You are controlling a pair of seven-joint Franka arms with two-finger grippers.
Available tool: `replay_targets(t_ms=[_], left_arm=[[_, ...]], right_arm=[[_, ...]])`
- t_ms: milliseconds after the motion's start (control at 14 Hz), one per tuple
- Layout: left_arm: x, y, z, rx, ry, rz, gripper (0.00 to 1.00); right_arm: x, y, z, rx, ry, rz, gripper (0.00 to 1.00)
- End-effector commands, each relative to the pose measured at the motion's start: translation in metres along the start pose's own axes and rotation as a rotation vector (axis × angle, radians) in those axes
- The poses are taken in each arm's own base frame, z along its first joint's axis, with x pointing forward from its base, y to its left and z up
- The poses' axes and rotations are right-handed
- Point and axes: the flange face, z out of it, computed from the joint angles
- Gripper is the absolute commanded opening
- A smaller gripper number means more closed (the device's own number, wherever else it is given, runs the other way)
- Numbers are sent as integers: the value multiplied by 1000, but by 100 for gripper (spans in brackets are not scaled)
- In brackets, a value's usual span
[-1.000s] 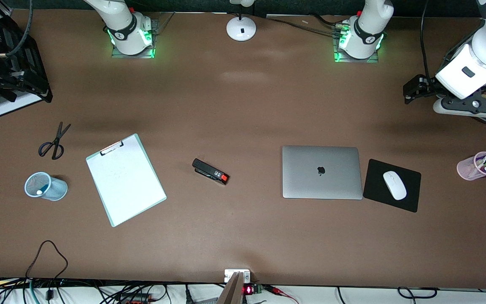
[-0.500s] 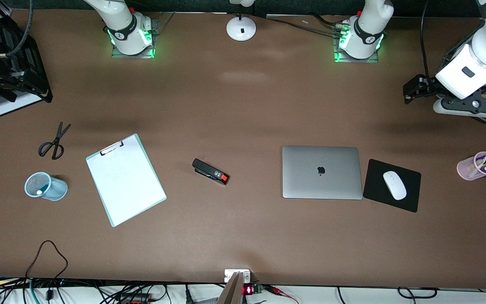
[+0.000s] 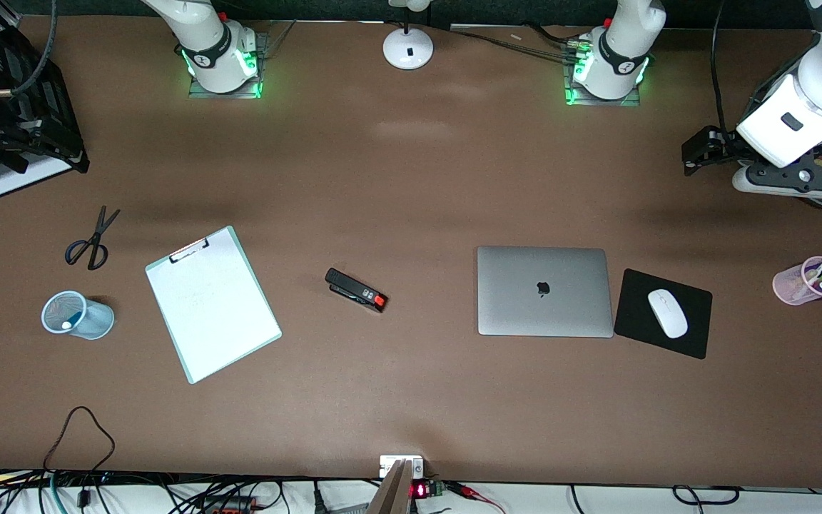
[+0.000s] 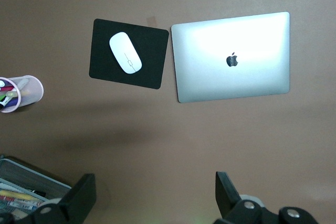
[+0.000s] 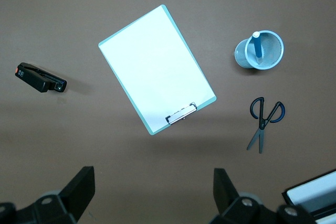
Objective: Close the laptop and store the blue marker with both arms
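The silver-grey laptop (image 3: pixel 544 290) lies shut on the table, apple logo up; it also shows in the left wrist view (image 4: pixel 231 56). The blue marker (image 5: pixel 256 45) stands white end up in a light-blue mesh cup (image 3: pixel 75 314) toward the right arm's end of the table. My left gripper (image 4: pixel 155 184) is open and empty, high over bare table near the left arm's end. My right gripper (image 5: pixel 152 178) is open and empty, high over bare table by the clipboard (image 5: pixel 157 69).
A white mouse (image 3: pixel 667 313) lies on a black pad (image 3: pixel 696 339) beside the laptop. A pink cup of pens (image 3: pixel 807 280), a black stapler (image 3: pixel 356 290), scissors (image 3: pixel 92 239), a lamp base (image 3: pixel 408 48) and a mesh tray of markers (image 4: pixel 21 184) are also here.
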Motion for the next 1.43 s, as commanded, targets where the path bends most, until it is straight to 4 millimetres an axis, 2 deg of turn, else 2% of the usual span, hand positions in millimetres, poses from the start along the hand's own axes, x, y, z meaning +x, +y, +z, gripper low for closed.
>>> replay_targets(t_ms=[0,857,1357], left_arm=[[1,0,-5,-18,-5,4,100],[0,2,-5,-16,-11,7,100],[0,0,-5,-18,-13,1,100]], right_arm=[[-3,1,0,10,9,-15,100],[-5,12,0,-21,-2,-7,100],[-5,9,0,-36,-7,-7,100]])
